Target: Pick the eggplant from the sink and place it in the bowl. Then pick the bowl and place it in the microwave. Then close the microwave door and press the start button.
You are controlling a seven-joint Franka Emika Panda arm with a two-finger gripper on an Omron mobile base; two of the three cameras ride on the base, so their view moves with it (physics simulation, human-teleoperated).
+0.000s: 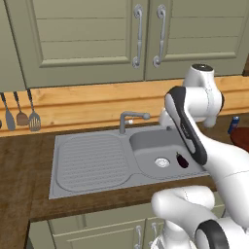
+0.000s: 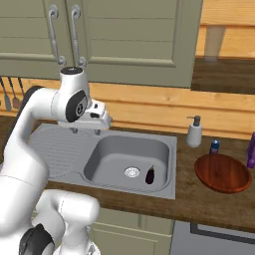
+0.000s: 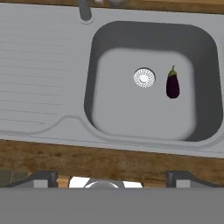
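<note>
The small dark purple eggplant (image 1: 182,160) (image 2: 150,175) (image 3: 173,84) lies on the floor of the basin, just right of the round drain (image 3: 144,77). The grey metal sink (image 1: 92,160) (image 2: 60,144) (image 3: 43,87) is set into the wooden counter. My gripper (image 2: 85,131) (image 3: 111,179) hangs open and empty high above the sink's front edge, well clear of the eggplant. The glossy reddish-brown bowl (image 2: 222,173) (image 1: 241,138) sits on the counter right of the sink. The microwave and its door are out of view.
The bent faucet (image 1: 129,119) (image 3: 84,11) rises behind the basin. A white soap dispenser (image 2: 194,132), a blue can (image 2: 214,146) and a purple bottle (image 2: 251,152) stand near the bowl. Utensils (image 1: 22,114) hang at the left, below the beige wall cabinets.
</note>
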